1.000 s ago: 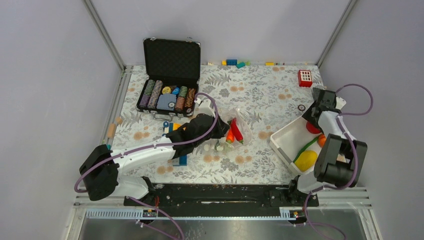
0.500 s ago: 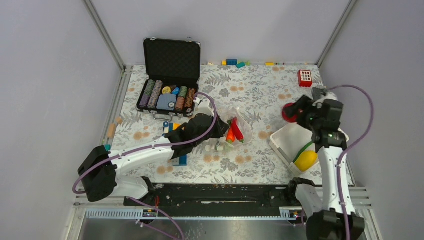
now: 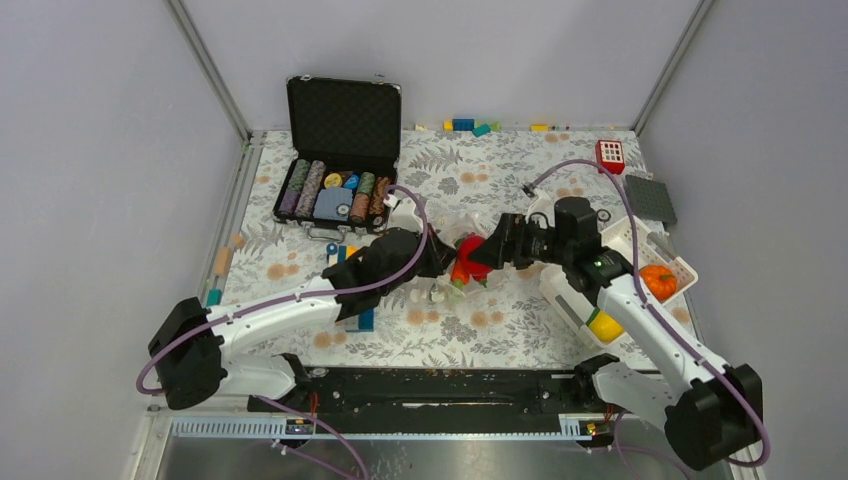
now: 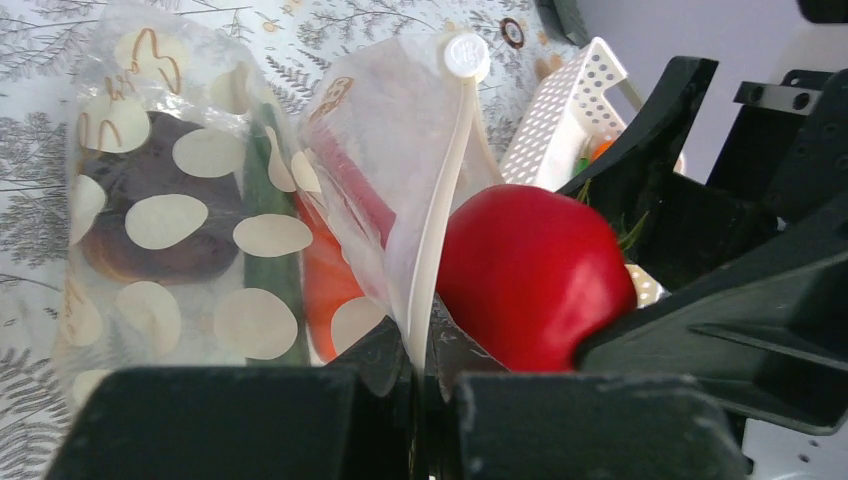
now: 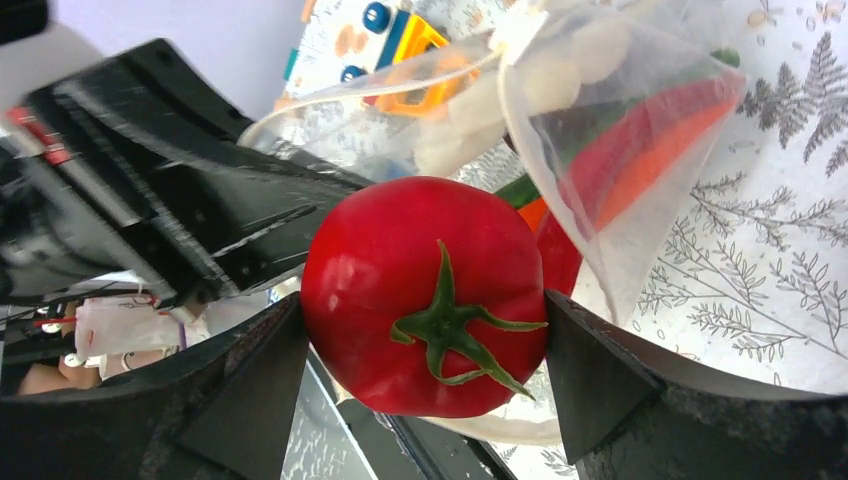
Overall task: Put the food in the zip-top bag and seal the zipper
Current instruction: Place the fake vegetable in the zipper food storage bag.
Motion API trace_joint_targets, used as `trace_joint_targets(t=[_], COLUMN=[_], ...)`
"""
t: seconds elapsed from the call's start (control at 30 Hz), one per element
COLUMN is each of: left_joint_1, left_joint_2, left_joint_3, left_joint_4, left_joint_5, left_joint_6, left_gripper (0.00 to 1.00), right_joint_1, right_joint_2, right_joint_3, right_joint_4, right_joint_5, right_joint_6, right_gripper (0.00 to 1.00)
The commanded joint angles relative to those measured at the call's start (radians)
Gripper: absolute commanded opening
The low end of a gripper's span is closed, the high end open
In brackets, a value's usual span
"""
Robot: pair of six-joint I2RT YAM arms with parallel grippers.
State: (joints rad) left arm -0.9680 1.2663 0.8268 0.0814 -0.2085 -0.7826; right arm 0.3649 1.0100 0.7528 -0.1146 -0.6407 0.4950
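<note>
The zip-top bag (image 3: 468, 228), clear with cream dots, lies mid-table with a red chili, an orange carrot (image 4: 322, 272) and a green pod (image 4: 268, 190) inside. My left gripper (image 3: 440, 262) is shut on the bag's zipper edge (image 4: 432, 250) and holds the mouth up. My right gripper (image 3: 487, 250) is shut on the red tomato (image 5: 425, 295) and holds it right at the bag's mouth, against the zipper strip. The tomato also shows in the left wrist view (image 4: 530, 275). An orange pumpkin (image 3: 658, 281) and a yellow piece (image 3: 605, 326) lie in the white basket (image 3: 557, 285).
An open poker-chip case (image 3: 335, 190) stands at the back left. Toy blocks lie by my left forearm (image 3: 345, 252) and along the back edge (image 3: 465, 125). A red block (image 3: 610, 155) and a grey plate (image 3: 650, 198) sit at the back right.
My right arm has swung left from the basket, carrying the tomato to the bag's mouth. My left gripper has kept its hold on the bag.
</note>
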Motion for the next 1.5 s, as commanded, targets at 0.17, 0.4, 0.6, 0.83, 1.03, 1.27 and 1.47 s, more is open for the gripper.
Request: trace_joint_targets(t=[0.17,0.4,0.6,0.83,1.03,1.27,1.47], left_joint_1=[-0.016,-0.018,-0.019,-0.021,-0.02,-0.02,-0.019], left_joint_2=[-0.041,-0.036,-0.035,-0.052,-0.086,-0.101,-0.11], left_joint_3=[-0.001,-0.005,-0.012,-0.038,-0.096,-0.129,-0.143], left_joint_4=[0.068,0.098,0.128,0.137,0.172,0.208,0.223], left_joint_5=[0.013,0.03,0.048,0.021,-0.008,-0.027,-0.034], left_joint_6=[0.017,0.019,0.017,0.02,0.01,0.001,-0.012], left_gripper=[0.0,0.0,0.0,0.0,0.0,0.0,0.0], right_joint_1=[0.132,0.203,0.307,0.336,0.335,0.336,0.336], right_joint_2=[0.12,0.199,0.268,0.3,0.246,0.172,0.1], right_joint_3=[0.106,0.208,0.297,0.312,0.301,0.28,0.275], right_joint_4=[-0.107,-0.203,-0.301,-0.295,-0.298,-0.297,-0.338], right_joint_5=[0.399,0.608,0.806,0.735,0.705,0.672,0.701], right_joint_6=[0.131,0.2,0.222,0.221,0.199,0.19,0.163], right_gripper=[0.62,0.65,0.68,0.76,0.96,1.0,1.0])
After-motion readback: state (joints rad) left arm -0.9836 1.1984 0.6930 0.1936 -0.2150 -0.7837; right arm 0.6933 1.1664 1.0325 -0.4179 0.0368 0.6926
